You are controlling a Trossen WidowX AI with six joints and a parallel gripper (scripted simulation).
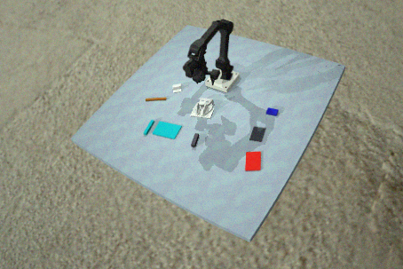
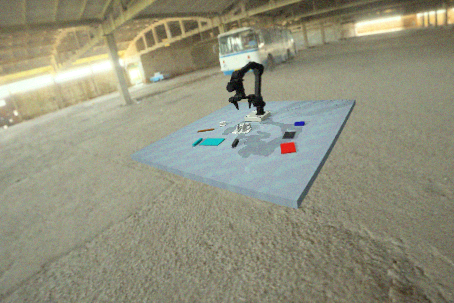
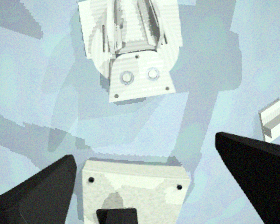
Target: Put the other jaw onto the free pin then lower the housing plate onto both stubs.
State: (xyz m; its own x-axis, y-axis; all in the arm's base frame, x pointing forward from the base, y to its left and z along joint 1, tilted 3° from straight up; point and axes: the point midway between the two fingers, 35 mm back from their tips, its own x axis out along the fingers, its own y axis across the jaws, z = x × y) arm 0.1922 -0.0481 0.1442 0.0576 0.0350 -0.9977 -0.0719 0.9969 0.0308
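Observation:
The white gripper mechanism (image 1: 203, 108) (image 2: 242, 128) stands on the mat. In the wrist view its housing plate (image 3: 140, 90) lies across the near end, with two round stub ends showing through its holes. It looks flat and level from above; its seating height cannot be told. Two jaws reach away from under the plate, one on the left (image 3: 117, 31) and one on the right (image 3: 154, 26), their far ends cut off by the frame. Their pins and gear teeth are hidden. My gripper (image 3: 146, 151) is open and empty, raised well above the mat and back from the mechanism, toward the arm's base.
The arm's pale base (image 1: 217, 83) (image 3: 150, 192) is behind the mechanism. A small white part (image 1: 177, 88) (image 3: 272, 122) and an orange bar (image 1: 155, 99) lie to one side. Teal pieces, a dark block (image 1: 194, 140), a dark plate (image 1: 257, 134), a red plate (image 1: 253, 162) and a blue block (image 1: 272, 112) lie around.

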